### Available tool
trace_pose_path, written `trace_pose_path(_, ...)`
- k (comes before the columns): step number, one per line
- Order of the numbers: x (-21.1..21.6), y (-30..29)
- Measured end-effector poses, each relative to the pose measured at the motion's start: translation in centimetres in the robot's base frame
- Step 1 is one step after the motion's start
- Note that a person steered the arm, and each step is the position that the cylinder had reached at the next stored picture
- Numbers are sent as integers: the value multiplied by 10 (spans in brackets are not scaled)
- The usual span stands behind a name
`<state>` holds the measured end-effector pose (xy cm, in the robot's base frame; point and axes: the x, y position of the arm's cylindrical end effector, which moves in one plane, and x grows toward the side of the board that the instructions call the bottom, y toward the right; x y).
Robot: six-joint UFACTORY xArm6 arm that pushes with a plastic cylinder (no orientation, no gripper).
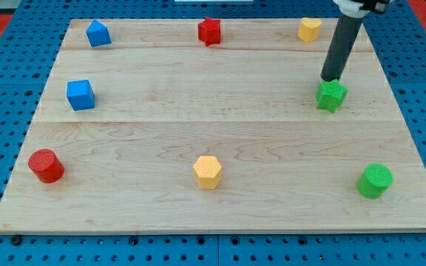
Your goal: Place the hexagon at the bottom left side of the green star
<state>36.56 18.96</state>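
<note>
A yellow hexagon block (208,171) lies near the view's bottom middle of the wooden board (220,118). A green star block (331,95) lies at the view's right, far to the right of and above the hexagon. My tip (332,78) stands just above the green star's upper edge, touching it or nearly so. The rod rises from there to the view's top right.
A blue block (98,33) at the top left, a red star (210,31) at the top middle, a yellow block (310,29) at the top right. A blue cube (80,94) at the left, a red cylinder (46,165) at the bottom left, a green cylinder (375,180) at the bottom right.
</note>
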Motion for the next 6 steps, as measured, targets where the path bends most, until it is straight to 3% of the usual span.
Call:
trace_pose_path(2,92,-7)
trace_pose_path(3,113,-6)
trace_pose_path(4,79,-38)
trace_pose_path(6,90,-252)
